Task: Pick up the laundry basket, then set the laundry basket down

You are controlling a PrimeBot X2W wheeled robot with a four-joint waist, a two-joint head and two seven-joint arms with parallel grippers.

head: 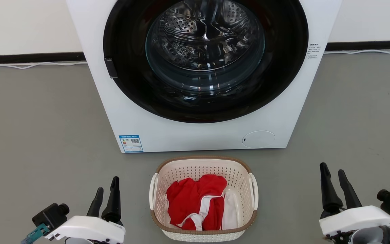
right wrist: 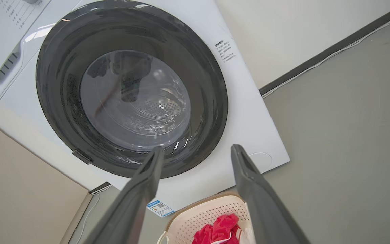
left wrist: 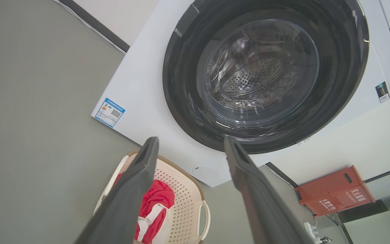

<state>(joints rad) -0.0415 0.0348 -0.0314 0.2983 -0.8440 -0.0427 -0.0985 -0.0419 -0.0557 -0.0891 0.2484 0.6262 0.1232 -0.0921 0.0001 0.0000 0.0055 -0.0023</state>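
Sitting before top-cropped washer (head: pixel 130 112), laundry basket (head: pixel 203 234) holding red clothes (head: pixel 191 196), left hand (head: pixel 107 184) and right hand (head: pixel 332 168) spread wide, empty

Bright even light, sharp pics, glare on door glass (head: pixel 205 51)

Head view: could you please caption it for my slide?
Laundry basket of red clothes before the washer; left tool, right tool open.

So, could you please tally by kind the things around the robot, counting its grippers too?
Big white front-loading washing machine: 1
Small cream-white perforated plastic laundry basket, brown rim: 1
Heap of red and white cloth in the basket: 1
Orange-red box by the wall: 1
Open dark two-fingered grippers, left gripper and right gripper: 2
Total: 6
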